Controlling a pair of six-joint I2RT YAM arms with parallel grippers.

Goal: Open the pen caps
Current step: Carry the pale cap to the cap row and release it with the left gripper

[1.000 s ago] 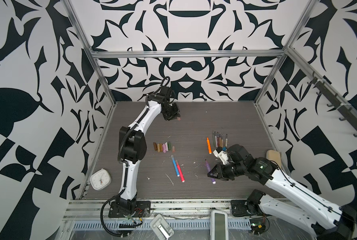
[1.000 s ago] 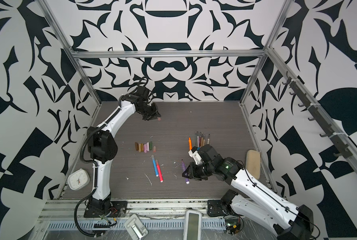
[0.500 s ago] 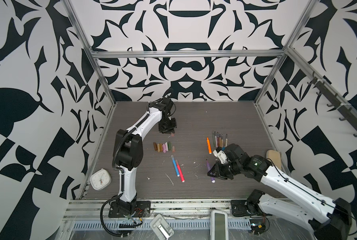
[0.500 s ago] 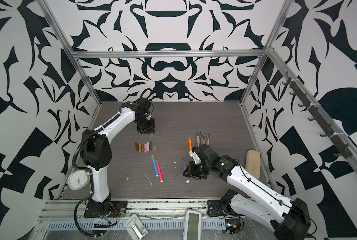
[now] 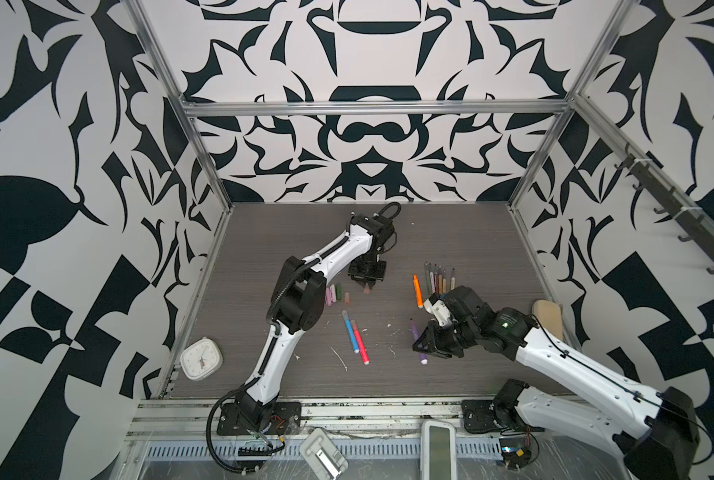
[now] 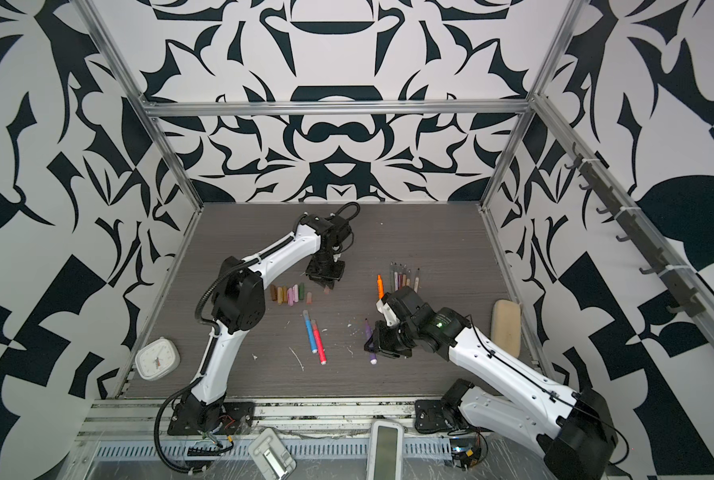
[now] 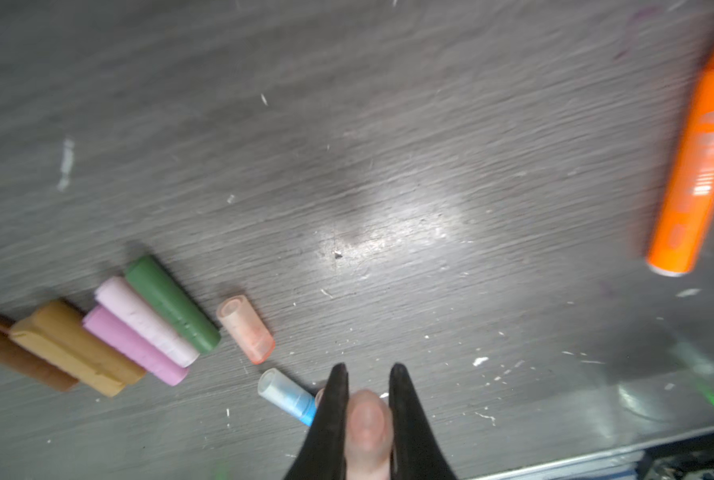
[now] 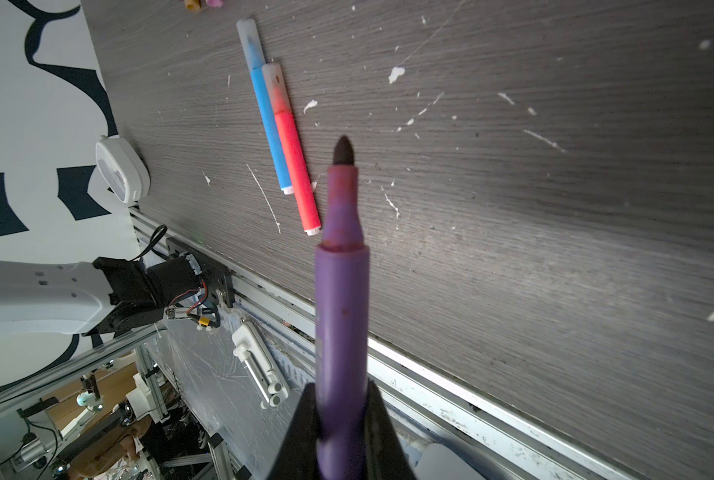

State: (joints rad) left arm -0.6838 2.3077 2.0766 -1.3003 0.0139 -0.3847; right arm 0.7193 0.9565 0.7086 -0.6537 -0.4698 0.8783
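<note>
- The right claw [image 8: 338, 388] is squeezing shut on the purple pen [image 8: 340, 291], holding it by the barrel near the front edge of the table [image 5: 471, 241]. The dark tip is sticking out bare, so this pen is looking open already.
- Just beside that claw, toward the left arm, the blue pen [image 8: 265, 112] and the pink-red pen [image 8: 295, 166] are lying flat and touching each other. Both are wearing see-through caps on their far ends. I am guessing these two are waiting to be opened.
- These pens are looking light, hard and smooth, so they are likely rolling or slipping easily. I am thinking one claw should be pinching the barrel in the middle while the other is pinching across the round cap.
- Farther back, the left claw [image 7: 367, 370] is nearly shut on a small pale cap [image 7: 367, 419], hanging low over the table.
- The row of loose pen caps [image 7: 147, 322] is lying near that claw, with the peach cap [image 7: 245, 334] sitting at the end nearest to it.
- Farthest back, the orange pen [image 7: 696, 166] and a row of open pens [image 5: 438, 278] are lying side by side.
</note>
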